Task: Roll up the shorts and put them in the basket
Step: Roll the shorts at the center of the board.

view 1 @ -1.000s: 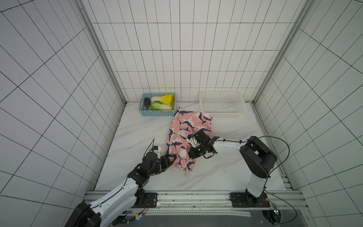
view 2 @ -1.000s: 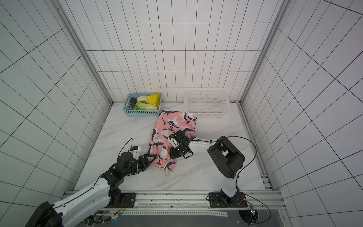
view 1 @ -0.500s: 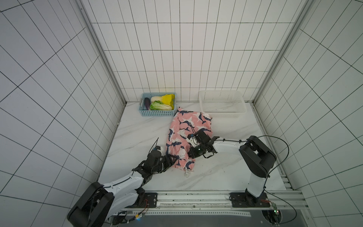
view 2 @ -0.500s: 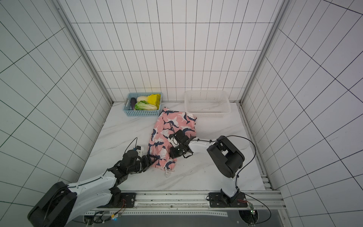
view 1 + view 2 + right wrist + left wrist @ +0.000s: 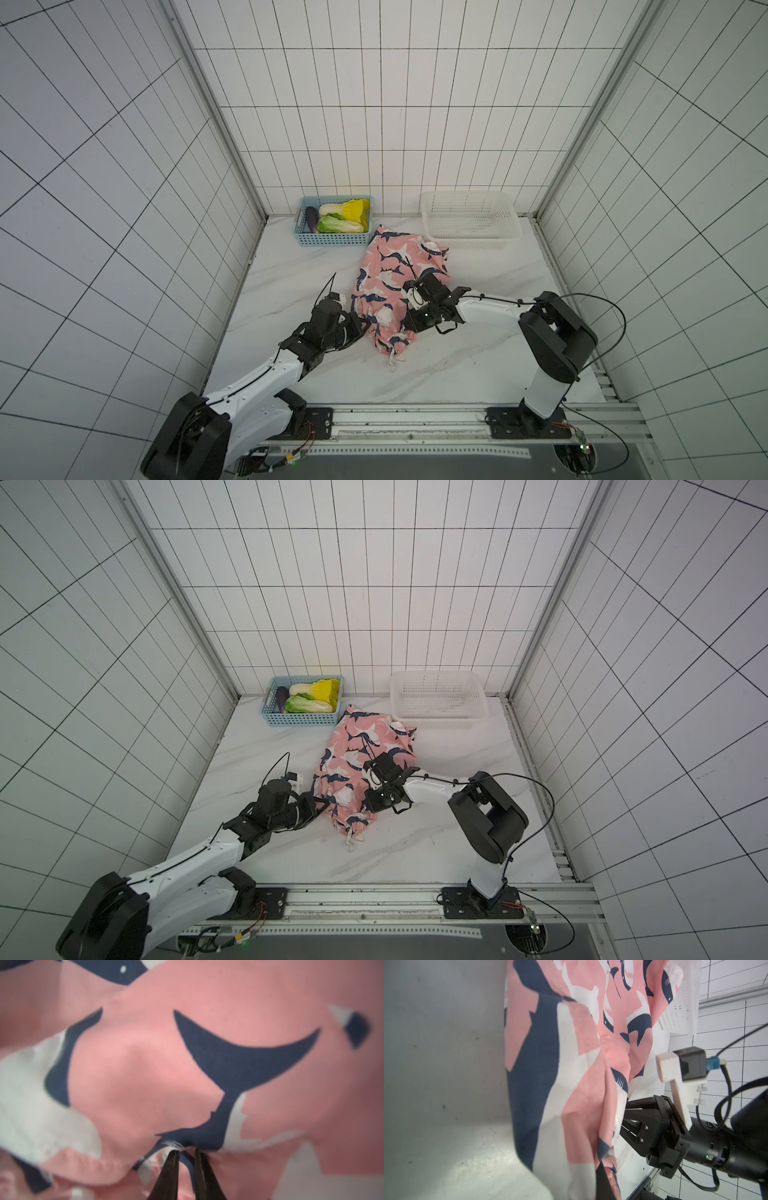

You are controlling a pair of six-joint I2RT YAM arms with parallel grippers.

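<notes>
The shorts (image 5: 390, 266) are laid lengthwise on the marble tabletop (image 5: 291, 282), near its middle, as seen in both top views. They are made of soft pink cloth printed with navy-and-white shark shapes, and the surface is wrinkled and loosely folded rather than flat. The far end is found between the blue basket (image 5: 332, 240) and the white basket (image 5: 469, 241), just beside the white basket's near corner. The near end is gathered and bunched, and a white drawstring (image 5: 391, 360) is trailed from it onto the tabletop.

The left arm (image 5: 266, 374) is stretched low to the near left edge of the cloth. In the left wrist view the fabric (image 5: 571, 1064) is seen draped close over the camera, and the left jaws are pressed together on a bunched edge of it.

The right arm (image 5: 490, 309) is reached across to the near right side of the garment. In the right wrist view the print (image 5: 145, 1074) fills the picture, and the dark fingertips (image 5: 172, 1167) of the right jaws are held slightly apart against the cloth.
</notes>
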